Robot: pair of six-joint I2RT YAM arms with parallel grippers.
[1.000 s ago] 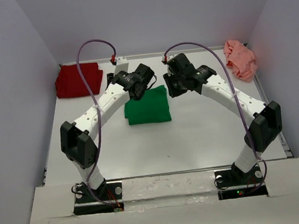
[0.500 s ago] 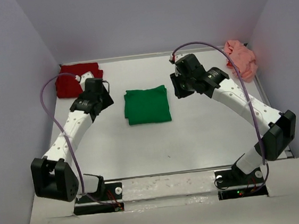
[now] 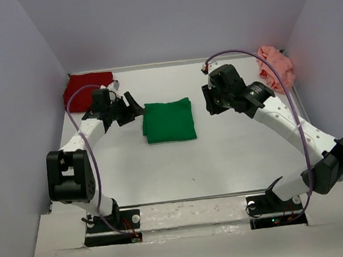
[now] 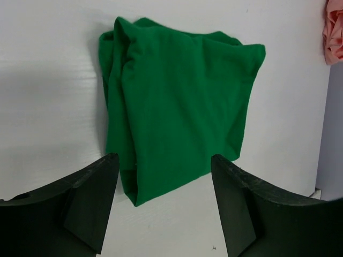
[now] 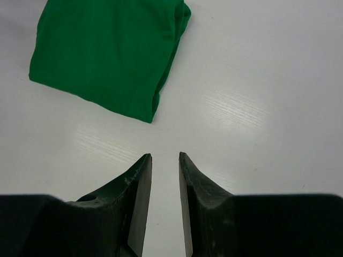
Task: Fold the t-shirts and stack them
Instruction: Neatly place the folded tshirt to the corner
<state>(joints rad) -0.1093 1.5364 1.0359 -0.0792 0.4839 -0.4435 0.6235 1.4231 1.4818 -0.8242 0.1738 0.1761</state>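
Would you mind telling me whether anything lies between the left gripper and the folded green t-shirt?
Nothing visible does. The open left gripper sits just beside the green t-shirt, with only bare table between them; its wrist view shows the shirt straight ahead.

Top external: fixed high behind the arm bases, facing forward and down; distant, taking in the whole table (image 3: 235, 152) and both arms.
Left wrist: low and near, looking across the table past the left claw (image 4: 162, 159) at the green t-shirt (image 4: 177, 101); the pink t-shirt (image 4: 335, 29) sits at the frame's right edge.
Right wrist: near, tilted down at the table beyond the right claw (image 5: 165, 156).
Shared: all three views hold the green t-shirt; the wrist views see it from opposite sides.
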